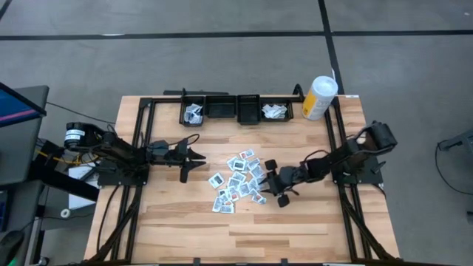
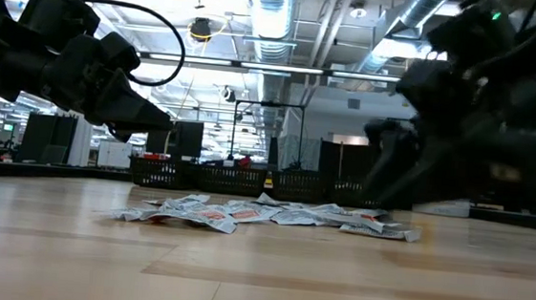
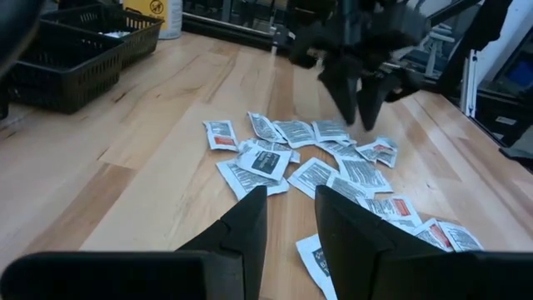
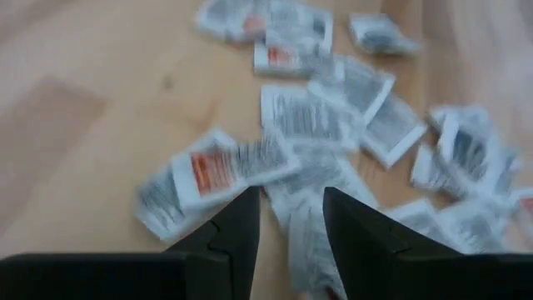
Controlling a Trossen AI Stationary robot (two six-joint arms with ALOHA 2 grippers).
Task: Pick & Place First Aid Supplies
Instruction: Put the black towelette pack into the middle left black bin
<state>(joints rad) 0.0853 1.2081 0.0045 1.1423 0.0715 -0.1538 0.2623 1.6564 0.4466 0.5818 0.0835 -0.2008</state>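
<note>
Pale wooden tabletop point(image 1: 185, 214) carries the scattered white printed first-aid packets point(image 1: 238, 181) between both arms; the right gripper point(image 1: 275, 182), fingers parted and empty, hangs at the heap's edge, nearer than the left gripper point(image 1: 194, 159), likewise parted.

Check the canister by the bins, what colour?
The canister is white with a yellow label; the high view shows it best, at the table's far right corner.

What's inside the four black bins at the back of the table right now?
The left bin holds a few white packets, the right bin a few more. The two middle bins look empty. Anything under those packets is covered.
</note>
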